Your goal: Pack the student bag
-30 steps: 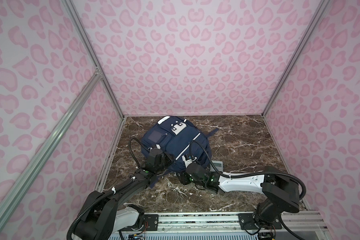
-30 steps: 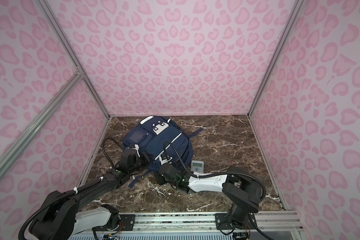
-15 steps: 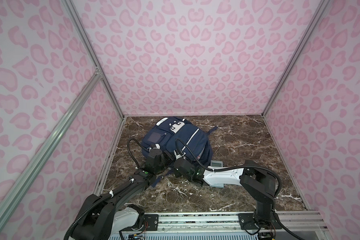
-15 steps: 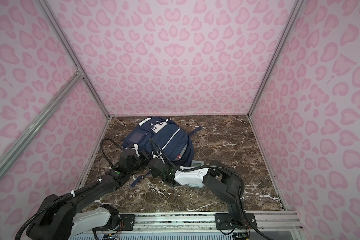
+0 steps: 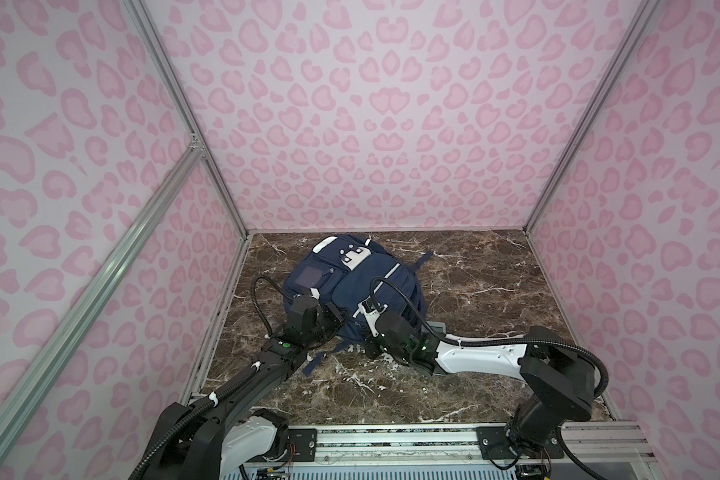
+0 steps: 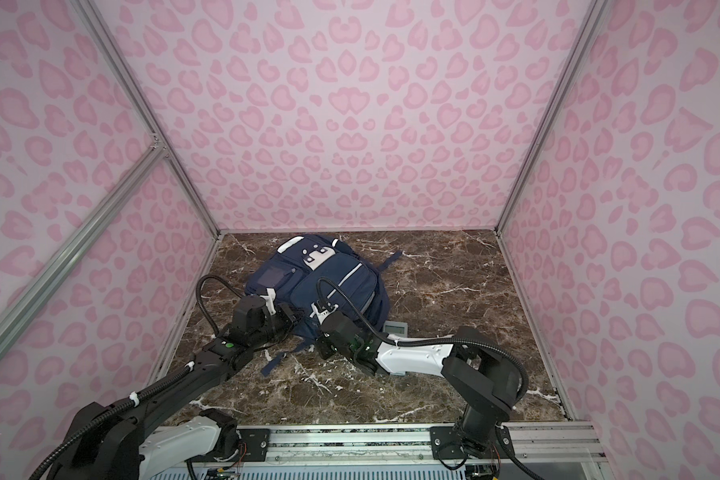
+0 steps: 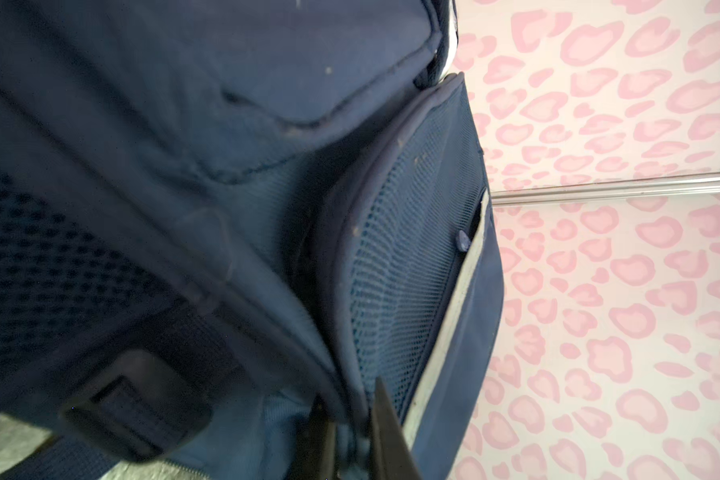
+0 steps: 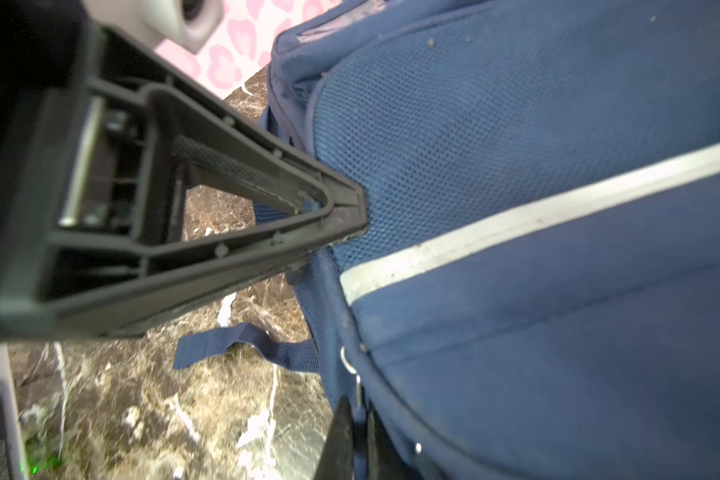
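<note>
1. On the marble floor point(image 5: 474, 374), toward the far left, the student bag point(image 5: 375, 286) lies front-up, barely shifted.
2. The left gripper point(image 7: 354, 415) stays clamped on its mesh pocket rim.
3. The right gripper point(image 8: 356, 415), apart before, now pinches a zipper pull.

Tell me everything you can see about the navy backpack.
The backpack is navy fabric with white stripes, a white dotted patch, mesh side panels and loose straps. It lies bulging, front up, on the marble table, left of centre. The left claw pinches its near edge, and the right claw a zipper pull.
</note>
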Controlling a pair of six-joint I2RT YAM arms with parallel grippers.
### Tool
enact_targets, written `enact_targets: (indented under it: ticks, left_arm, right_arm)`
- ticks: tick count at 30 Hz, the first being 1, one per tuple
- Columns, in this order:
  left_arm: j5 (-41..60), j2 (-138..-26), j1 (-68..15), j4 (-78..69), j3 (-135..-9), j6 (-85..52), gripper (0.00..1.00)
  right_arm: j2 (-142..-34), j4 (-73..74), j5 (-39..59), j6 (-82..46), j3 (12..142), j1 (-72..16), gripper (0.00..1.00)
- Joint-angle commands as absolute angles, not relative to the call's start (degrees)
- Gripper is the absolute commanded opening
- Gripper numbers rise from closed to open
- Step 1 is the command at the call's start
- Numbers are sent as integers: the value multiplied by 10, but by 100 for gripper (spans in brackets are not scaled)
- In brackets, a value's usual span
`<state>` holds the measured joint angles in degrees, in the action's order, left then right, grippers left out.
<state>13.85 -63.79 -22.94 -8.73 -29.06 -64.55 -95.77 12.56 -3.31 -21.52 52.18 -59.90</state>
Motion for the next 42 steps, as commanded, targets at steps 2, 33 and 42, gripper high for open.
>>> enact_targets:
  ticks: [2,33,42]
  left_arm:
    - [85,-629,-218,-52,-288,-609,3]
    - [65,-701,-110,7,-379,-480,21]
    - [-67,-534,-162,161,-350,-466,64]
  right_arm:
    - [-933,42,-87,-192,501,-593,0]
    - [-889,-55,-10,-169,535,-561,0]
    - [-988,-8,-38,-281,636,-647,0]
